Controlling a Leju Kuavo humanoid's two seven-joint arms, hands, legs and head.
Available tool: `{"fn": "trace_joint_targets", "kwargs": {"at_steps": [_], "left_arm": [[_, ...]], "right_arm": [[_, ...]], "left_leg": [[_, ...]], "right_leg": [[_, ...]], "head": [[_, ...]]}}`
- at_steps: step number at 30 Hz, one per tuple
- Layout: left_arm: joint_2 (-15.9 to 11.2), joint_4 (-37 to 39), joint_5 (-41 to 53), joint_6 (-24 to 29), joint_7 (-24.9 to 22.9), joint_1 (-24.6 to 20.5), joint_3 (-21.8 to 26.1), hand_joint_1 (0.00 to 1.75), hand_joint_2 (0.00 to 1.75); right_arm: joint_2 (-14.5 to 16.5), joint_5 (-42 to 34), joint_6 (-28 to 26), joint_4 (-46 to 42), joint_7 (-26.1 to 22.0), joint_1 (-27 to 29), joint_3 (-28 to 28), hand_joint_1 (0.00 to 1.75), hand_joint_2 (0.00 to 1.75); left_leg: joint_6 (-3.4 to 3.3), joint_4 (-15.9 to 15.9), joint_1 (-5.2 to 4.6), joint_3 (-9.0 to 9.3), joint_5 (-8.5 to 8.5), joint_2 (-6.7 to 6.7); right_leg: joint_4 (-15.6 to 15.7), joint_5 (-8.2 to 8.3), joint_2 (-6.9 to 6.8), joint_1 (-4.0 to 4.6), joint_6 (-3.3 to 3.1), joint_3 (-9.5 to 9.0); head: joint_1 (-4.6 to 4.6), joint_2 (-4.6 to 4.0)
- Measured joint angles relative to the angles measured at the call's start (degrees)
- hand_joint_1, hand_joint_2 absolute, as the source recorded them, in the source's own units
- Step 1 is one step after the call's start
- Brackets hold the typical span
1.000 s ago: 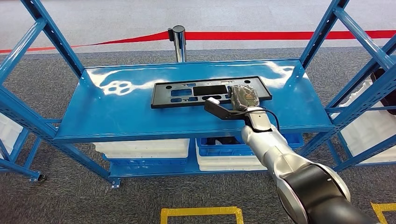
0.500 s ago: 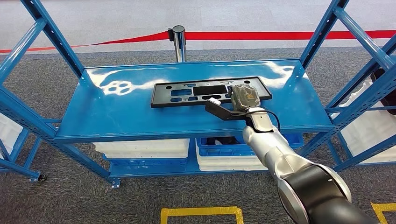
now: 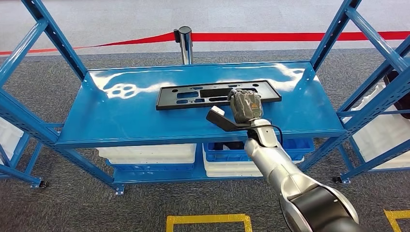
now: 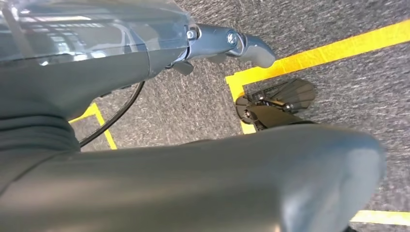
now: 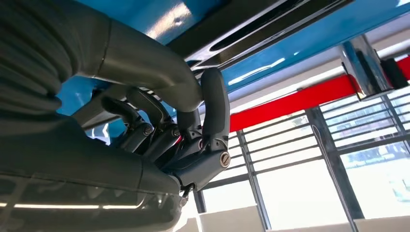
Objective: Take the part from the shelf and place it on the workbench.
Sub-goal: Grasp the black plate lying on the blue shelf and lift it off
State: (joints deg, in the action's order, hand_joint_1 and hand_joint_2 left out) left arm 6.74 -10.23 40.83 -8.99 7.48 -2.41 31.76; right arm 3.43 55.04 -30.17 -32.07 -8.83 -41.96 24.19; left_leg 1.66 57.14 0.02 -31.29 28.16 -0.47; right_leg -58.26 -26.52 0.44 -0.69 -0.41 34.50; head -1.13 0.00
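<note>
Standing in front of a blue shelf (image 3: 121,121), its frame posts rising at both sides, with white and blue bins (image 3: 154,155) sitting on the lower level. Lying flat toward the back of the top deck: the part (image 3: 193,96), a long black panel with cut-outs. Reaching over the front edge of the deck with the silver right arm (image 3: 290,179), drawing the right hand (image 3: 244,107) up and back from the part's near edge toward its right end, fingers (image 3: 246,99) curling over that edge and wrist camera jutting out to the side. Judging from the right wrist view, fingers half closed beside the part (image 5: 241,36), but whether actually gripping it, impossible to tell. Hanging the left hand (image 4: 237,43) low over grey carpet and yellow floor tape (image 4: 309,58), its grip unclear. Barely starting the task: part resting on the shelf, lifting and carrying to the workbench all remaining
</note>
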Motion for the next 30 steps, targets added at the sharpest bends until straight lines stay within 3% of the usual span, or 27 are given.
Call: {"fn": "trace_joint_targets", "kwargs": {"at_steps": [10,12,14,16,22,30], "left_arm": [[0.46,0.0,-0.89,0.24,0.97,0.06,2.4,0.0,0.0],[0.49,0.0,-0.98,0.34,1.04,0.08,2.55,0.0,0.0],[0.51,0.0,-1.06,0.4,1.1,0.09,2.79,0.0,0.0],[0.55,0.0,-1.1,0.43,1.12,0.12,3.23,0.0,0.0],[0.57,0.0,-0.96,0.43,1.14,0.16,3.88,0.0,0.0],[0.7,0.0,-0.59,0.37,1.08,0.17,3.95,0.0,0.0]], "right_arm": [[-0.67,-3.01,0.22,-14.36,0.58,10.0,1.22,1.73,1.75],[-0.87,-3.22,0.26,-16.03,0.74,11.39,1.5,1.4,1.75],[-1.14,-3.36,0.31,-17.76,0.95,12.73,1.66,0.61,1.75],[-1.5,-3.45,0.32,-19.52,1.13,14.09,1.78,0.11,1.75],[-2.45,-3.09,0.25,-22.12,1.69,15.63,2.42,0.0,1.75],[-3.26,-1.11,-0.02,-23.66,2.64,15.53,2.48,0.0,1.75]], "left_leg": [[0.01,0.0,0.0,0.0,0.02,0.0],[0.0,0.0,0.0,-0.01,0.03,0.01],[0.0,0.0,0.0,-0.01,0.04,0.0],[0.0,0.0,0.0,-0.01,0.04,0.01],[0.0,0.0,0.0,-0.01,0.05,0.01],[0.0,0.0,0.0,-0.01,0.05,0.01]], "right_leg": [[0.01,-0.02,0.0,0.0,0.01,0.01],[0.01,-0.02,0.0,0.0,0.01,0.01],[0.01,-0.02,0.0,0.0,0.01,0.01],[0.01,-0.02,0.0,0.0,0.01,0.01],[0.01,-0.02,0.0,0.0,0.02,0.0],[0.01,-0.02,0.0,0.0,0.02,0.0]], "head": [[0.01,0.0],[0.02,0.0],[0.01,0.0],[0.01,0.0],[0.0,0.0],[0.0,0.0]]}}
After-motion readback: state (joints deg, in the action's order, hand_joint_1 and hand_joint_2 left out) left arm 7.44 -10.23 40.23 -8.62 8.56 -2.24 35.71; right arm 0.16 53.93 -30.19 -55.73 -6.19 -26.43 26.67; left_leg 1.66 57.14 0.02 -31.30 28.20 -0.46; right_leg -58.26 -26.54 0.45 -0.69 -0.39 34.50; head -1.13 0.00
